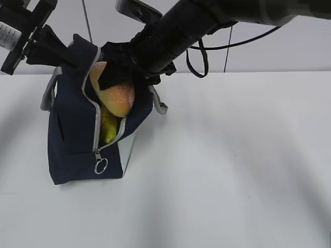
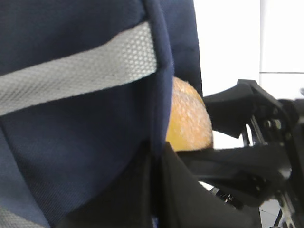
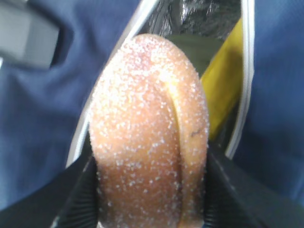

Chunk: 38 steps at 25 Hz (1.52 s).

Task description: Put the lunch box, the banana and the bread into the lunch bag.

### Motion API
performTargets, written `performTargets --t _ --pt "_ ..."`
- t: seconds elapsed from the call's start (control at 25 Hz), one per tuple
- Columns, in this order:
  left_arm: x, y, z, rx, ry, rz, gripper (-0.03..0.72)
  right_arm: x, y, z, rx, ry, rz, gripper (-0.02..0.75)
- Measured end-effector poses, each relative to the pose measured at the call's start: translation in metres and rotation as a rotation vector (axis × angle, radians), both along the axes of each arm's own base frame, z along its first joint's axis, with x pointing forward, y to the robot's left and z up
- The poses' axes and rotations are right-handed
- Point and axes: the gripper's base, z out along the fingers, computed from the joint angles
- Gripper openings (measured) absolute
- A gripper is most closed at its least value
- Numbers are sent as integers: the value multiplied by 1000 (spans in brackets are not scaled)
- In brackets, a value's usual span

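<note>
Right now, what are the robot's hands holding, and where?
The right hand pinches the bread by its two long sides. The left hand grips the lunch bag at its top edge.

Navy bag (image 1: 72,134), grey zipper tape, silver ring pull (image 1: 101,166), grey mesh-textured strap (image 2: 76,78) and a white side panel. Golden-brown bread (image 3: 149,137), speckled with pale grains, a lighter split down it, and the yellow banana (image 1: 108,128) showing greenish beside it. Black gripper (image 1: 121,77), white table (image 1: 232,165).

I've got the golden, sugar-speckled bread (image 1: 118,93) poking halfway out of the unzipped navy lunch bag (image 1: 72,139), yellow banana (image 1: 107,128) tucked underneath inside.
</note>
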Motion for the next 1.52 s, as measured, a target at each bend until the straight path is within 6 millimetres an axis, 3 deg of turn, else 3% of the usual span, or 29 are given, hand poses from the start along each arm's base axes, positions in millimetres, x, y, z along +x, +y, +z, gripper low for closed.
performTargets --t 0.4,0.68,0.84,1.24,1.52 --pt "0 0 0 0 0 0 -3 19 29 -16 13 2 -9 408" --pt "0 0 0 0 -1 -1 -3 20 39 -26 -41 -21 32 575" --pt "0 0 0 0 -1 0 -3 20 36 -17 -89 -46 73 606" --pt "0 0 0 0 -1 0 -3 19 13 30 -204 -93 137 567" --pt "0 0 0 0 -1 0 -3 34 -38 62 -184 -118 0 552"
